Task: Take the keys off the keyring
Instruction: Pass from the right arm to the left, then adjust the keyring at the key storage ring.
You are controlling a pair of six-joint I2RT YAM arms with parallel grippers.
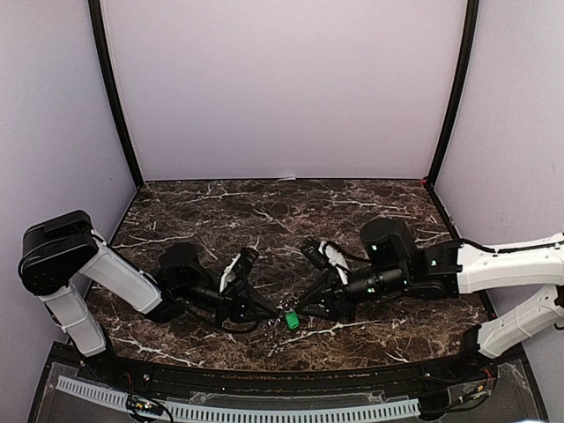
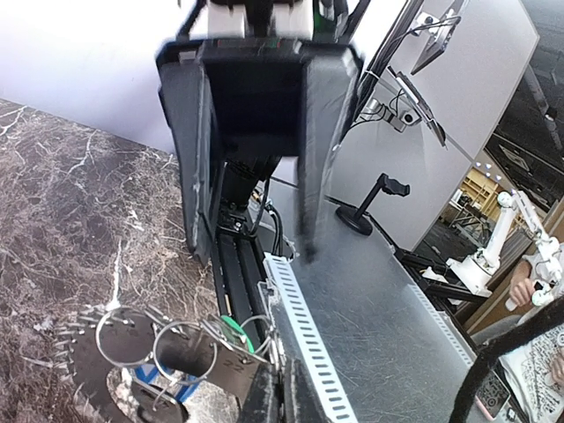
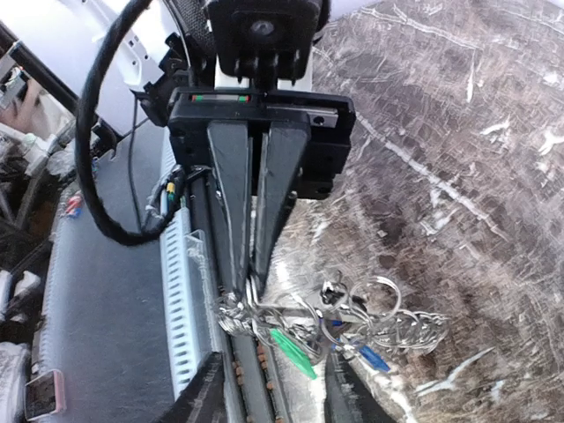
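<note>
Near edge: perforated rail point(image 1: 264, 411). Just beyond it, on the near part of the table point(image 1: 264, 203), the green key point(image 1: 291, 321) shows between the tips of my two hands.

Left hand point(image 3: 250, 280): pinched shut on the wire loops point(image 3: 242, 304) at the near end of the bunch. I cannot tell whether it also nips the keyring's rim.

Right hand point(image 2: 254, 254): fingers well apart, holding nothing, facing the left hand across the bunch.

Step, as I judge it: left anchors, right takes one key. To do it well, I close on the green plastic head across its flats, not on the wire. Then I slide it round its loop toward the split, no tugging. Left must grip firmly so the bunch does not drag.

Orientation, from the wrist views: the bunch runs roughly near to far. Loops are near; the keyring point(image 2: 84, 374) is at the far end, seemingly flat on the table. The green key's long axis slants across that line; which end is the head, I cannot tell. The blue key point(image 3: 370, 357) lies farther in, near the keyring.
</note>
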